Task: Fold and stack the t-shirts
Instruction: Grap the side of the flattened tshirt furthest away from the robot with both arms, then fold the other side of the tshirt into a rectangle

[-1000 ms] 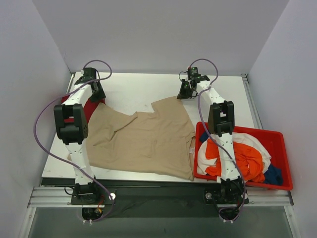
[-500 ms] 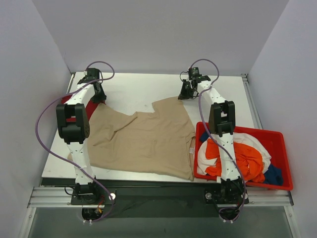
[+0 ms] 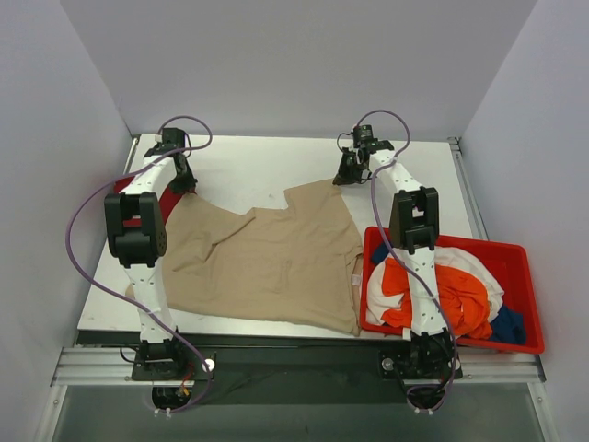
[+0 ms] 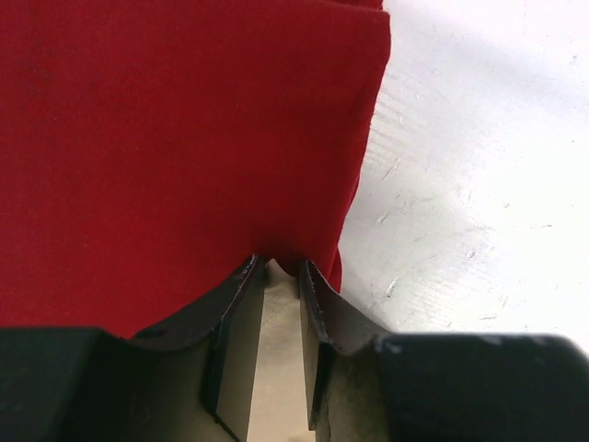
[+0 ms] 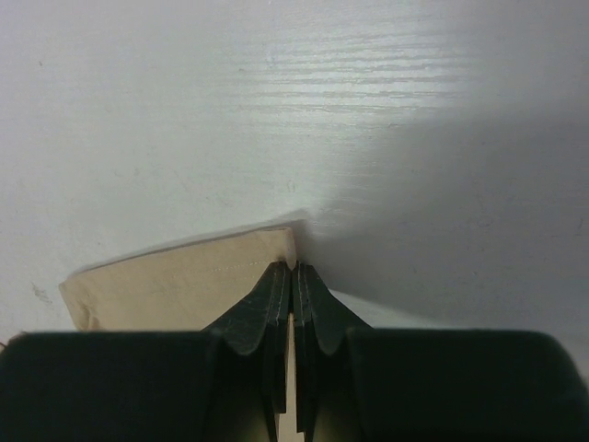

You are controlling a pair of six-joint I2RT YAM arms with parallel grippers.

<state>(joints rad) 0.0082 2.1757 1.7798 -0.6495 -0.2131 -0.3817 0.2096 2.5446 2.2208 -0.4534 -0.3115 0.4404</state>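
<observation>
My left gripper (image 3: 183,178) sits at about 10 o'clock on the white table (image 3: 248,166), and my right gripper (image 3: 343,172) at about 1 o'clock. The beige t-shirt (image 3: 267,262) is spread flat between them, covering the middle and the 7 o'clock part of the tabletop, with its 4 o'clock edge touching the red plastic bin (image 3: 526,261).

In the left wrist view my left gripper (image 4: 278,267) has its fingers (image 4: 241,304) drawn nearly together, with a strip of beige t-shirt (image 4: 276,368) pinched between them. The dark red t-shirt (image 4: 166,138) fills the view from 9 to 12 o'clock and its edge touches the fingertips. I cannot tell whether any red cloth is caught in the pinch too. Bare table (image 4: 479,184) lies toward 2 o'clock.

In the right wrist view my right gripper (image 5: 292,269) is pressed tight on the corner of the beige t-shirt (image 5: 184,281), which runs off toward 9 o'clock. The table (image 5: 276,110) fills everything above it.

From above, the dark red t-shirt (image 3: 166,198) shows beside my left arm, partly under the beige one. The bin stands at 4 o'clock and holds an orange t-shirt (image 3: 460,299), a white t-shirt (image 3: 479,261) and a blue t-shirt (image 3: 508,324) heaped together
</observation>
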